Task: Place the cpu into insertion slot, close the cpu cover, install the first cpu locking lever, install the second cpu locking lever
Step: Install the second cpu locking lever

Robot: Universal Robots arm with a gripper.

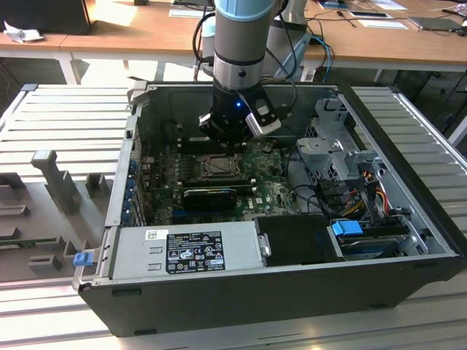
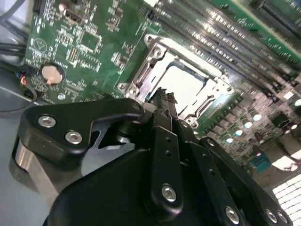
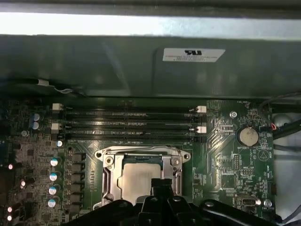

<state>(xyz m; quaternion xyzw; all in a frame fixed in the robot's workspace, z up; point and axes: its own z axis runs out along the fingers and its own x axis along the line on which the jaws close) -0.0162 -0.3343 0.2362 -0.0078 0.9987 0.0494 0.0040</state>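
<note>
The cpu (image 3: 134, 181) lies flat in the insertion slot (image 1: 219, 167) on the green motherboard, showing as a pale silver square (image 2: 181, 82) in both wrist views. The cpu cover (image 3: 141, 153) rests down around it as a silvery frame with the chip showing through its window. My gripper (image 1: 230, 146) hangs just above the socket's edge, inside the open computer case. Its fingertips (image 2: 163, 96) are shut together with nothing between them, and in the first wrist view the gripper (image 3: 162, 184) overlaps one side of the chip.
Black memory slots (image 3: 127, 123) run beside the socket, and a coin battery (image 3: 247, 136) sits further along the board. A long black card (image 1: 210, 197), the grey power supply (image 1: 186, 251), a drive cage (image 1: 332, 146) and cables (image 1: 357, 197) crowd the case.
</note>
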